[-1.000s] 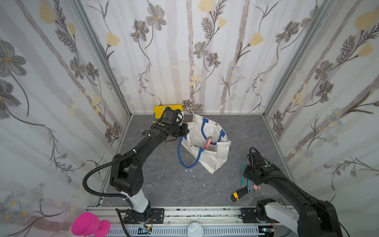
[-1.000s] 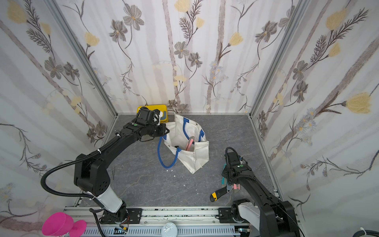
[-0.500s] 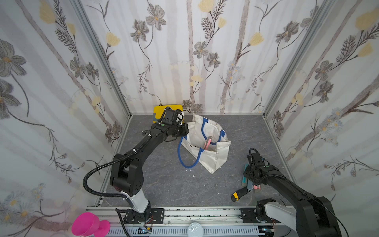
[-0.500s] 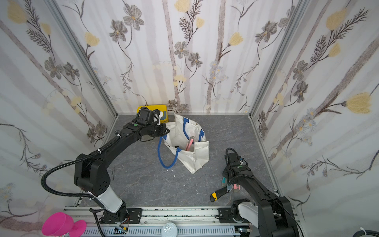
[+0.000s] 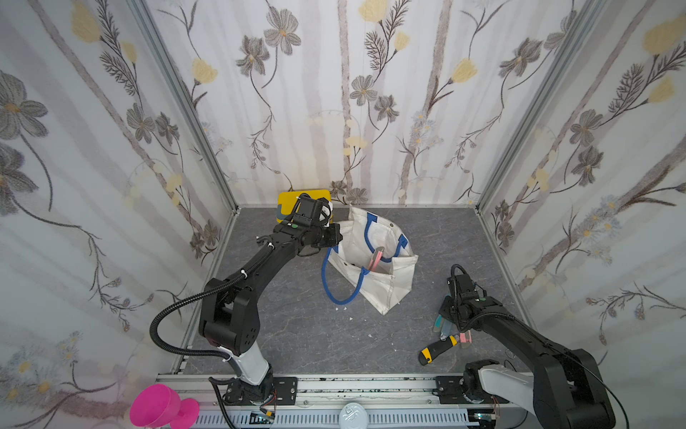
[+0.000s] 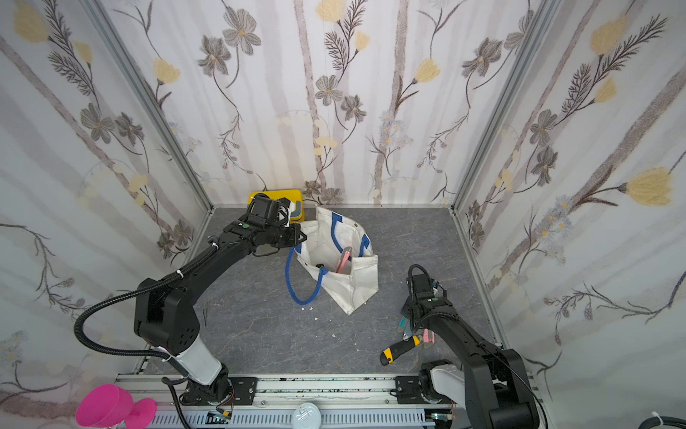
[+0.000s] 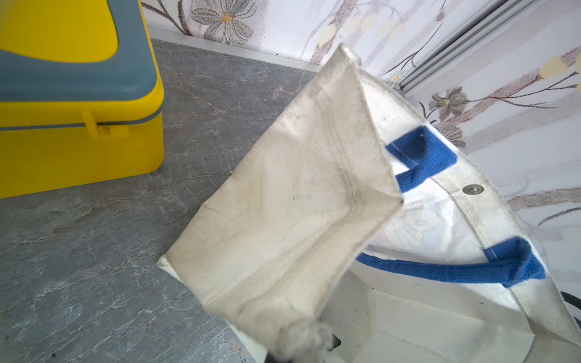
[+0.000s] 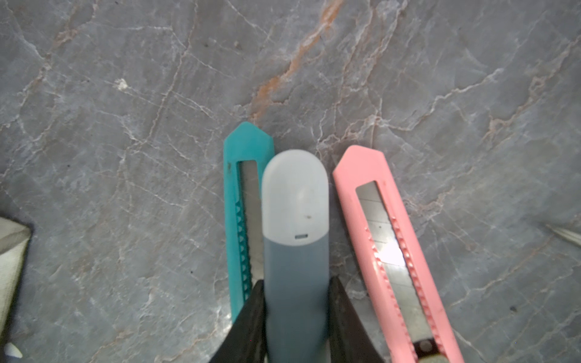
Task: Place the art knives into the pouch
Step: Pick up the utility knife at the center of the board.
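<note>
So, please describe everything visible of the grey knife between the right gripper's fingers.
The grey knife is a smooth, rounded stick that looks plastic: a blue-grey body and a frosted, translucent cap, with a small slot at the seam. No blade shows. It lies lengthwise between a teal knife and a pink knife, hiding part of the teal one. The right gripper has a black finger against each side of its body.

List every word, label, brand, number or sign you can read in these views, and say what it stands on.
No readable text in any view.
Front-rail disc: an emblem, too small to read.
Lining of the pouch: a faint print, no letters legible.
The grey knife, teal knife, pink knife and yellow box: no markings visible.
</note>
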Controlling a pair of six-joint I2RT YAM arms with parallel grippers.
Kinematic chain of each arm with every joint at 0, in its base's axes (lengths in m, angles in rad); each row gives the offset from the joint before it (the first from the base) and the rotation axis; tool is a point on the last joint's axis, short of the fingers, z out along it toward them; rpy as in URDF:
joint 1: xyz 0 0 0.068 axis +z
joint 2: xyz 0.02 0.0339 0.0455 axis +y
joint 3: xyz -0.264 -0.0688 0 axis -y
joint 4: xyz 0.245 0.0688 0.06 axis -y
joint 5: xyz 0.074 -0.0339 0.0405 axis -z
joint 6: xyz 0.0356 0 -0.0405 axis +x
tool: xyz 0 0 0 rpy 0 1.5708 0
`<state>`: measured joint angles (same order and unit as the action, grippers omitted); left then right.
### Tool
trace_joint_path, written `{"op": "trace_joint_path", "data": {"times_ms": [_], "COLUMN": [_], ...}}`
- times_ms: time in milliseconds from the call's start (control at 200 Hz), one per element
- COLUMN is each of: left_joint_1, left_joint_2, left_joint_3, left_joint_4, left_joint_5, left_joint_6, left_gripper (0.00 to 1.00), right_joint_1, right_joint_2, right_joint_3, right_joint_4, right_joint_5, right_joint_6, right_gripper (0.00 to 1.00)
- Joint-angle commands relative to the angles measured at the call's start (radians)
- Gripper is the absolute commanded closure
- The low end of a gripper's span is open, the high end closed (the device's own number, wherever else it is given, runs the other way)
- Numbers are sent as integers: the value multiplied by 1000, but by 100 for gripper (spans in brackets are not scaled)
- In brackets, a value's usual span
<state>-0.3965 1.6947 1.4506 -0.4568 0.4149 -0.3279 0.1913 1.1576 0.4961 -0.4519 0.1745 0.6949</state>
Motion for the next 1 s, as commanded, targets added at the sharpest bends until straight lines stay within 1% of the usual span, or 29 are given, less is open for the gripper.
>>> {"op": "trace_joint_path", "data": {"times_ms": [0,335,425,609,659,824,994], "left_joint_1": [-1,-1,-1,-1,-2,-1,-1], "left_joint_2": [-9,-7,-7,-7,-4,-5,-2], "left_joint_3": [2,2,2,2,2,3,1], "left_joint_4": [15,15,15,14,13,12,12], "left_joint_5": [9,10,10,6,6,1,-1], "left_joint_6": [-7,-6,-5,-5,-5,-2,-3], "left_gripper": [100,100,100,100,100,100,100], "right_joint_1": [0,2,2,5,8,26,83], "right_joint_2": [1,-58,-83,-83,-79,-65,-27], "right_joint_3": [25,85,118,249,314,415,544], "right_joint_4": [4,8,14,-47,-62,-74,-95], "right_joint_5": [-21,-77,-99,-84,-83,-76,-38], "right_joint_6": [-16,-37,-60,-122,-135,-152,-165], "right_gripper": [72,75,75,76,77,78,80]}}
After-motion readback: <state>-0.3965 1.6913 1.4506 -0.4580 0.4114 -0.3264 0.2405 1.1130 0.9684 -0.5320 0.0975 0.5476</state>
